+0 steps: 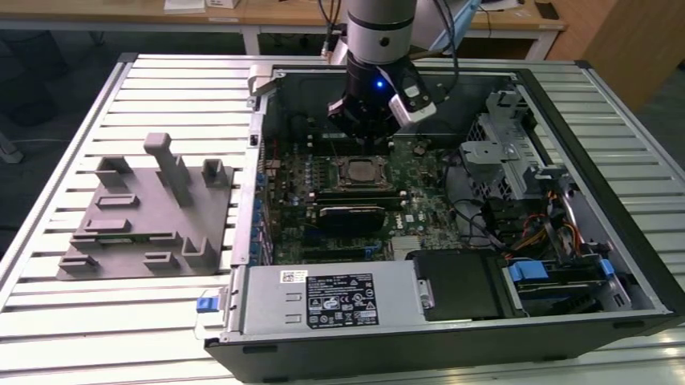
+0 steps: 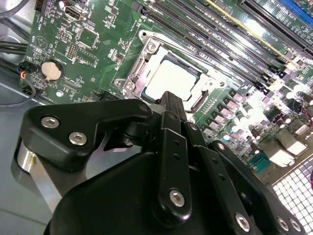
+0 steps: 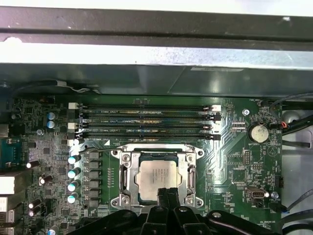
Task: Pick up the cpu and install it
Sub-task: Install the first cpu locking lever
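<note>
Presently the open computer case (image 1: 428,353) lies on its side, so the motherboard (image 3: 234,161) faces up for access from above. The cpu (image 3: 157,180) sits flat in the socket (image 3: 126,181), metal lid upward and edges parallel to the frame. Being square, it has no long axis. The gripper (image 3: 166,193) hangs close over one edge, fingers pressed together and empty.
</note>
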`<state>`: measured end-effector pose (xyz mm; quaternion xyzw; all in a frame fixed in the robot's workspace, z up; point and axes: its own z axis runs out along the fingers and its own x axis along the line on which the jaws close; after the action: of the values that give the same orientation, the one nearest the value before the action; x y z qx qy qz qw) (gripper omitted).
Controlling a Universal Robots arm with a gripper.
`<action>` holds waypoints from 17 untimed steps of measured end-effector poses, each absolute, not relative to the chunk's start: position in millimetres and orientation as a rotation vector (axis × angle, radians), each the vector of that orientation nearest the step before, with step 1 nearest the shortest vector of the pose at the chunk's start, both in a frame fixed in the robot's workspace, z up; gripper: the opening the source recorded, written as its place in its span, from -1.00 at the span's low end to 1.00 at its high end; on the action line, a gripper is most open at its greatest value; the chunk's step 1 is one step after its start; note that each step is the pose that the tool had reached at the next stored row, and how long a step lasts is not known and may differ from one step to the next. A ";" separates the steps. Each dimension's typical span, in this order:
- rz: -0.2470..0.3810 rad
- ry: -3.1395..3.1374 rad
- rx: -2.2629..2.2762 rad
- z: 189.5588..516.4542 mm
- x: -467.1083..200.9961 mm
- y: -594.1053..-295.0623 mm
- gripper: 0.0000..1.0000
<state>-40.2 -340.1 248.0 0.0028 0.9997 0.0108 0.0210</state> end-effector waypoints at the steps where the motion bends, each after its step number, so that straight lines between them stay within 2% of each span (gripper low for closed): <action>1: 0.033 3.099 0.009 248.1 -40.2 -340.1 -0.79; 17: 0.033 3.099 0.009 248.2 -54.1 -340.1 -0.79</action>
<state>-54.1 -340.1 248.2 0.0028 0.9997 0.0107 0.0210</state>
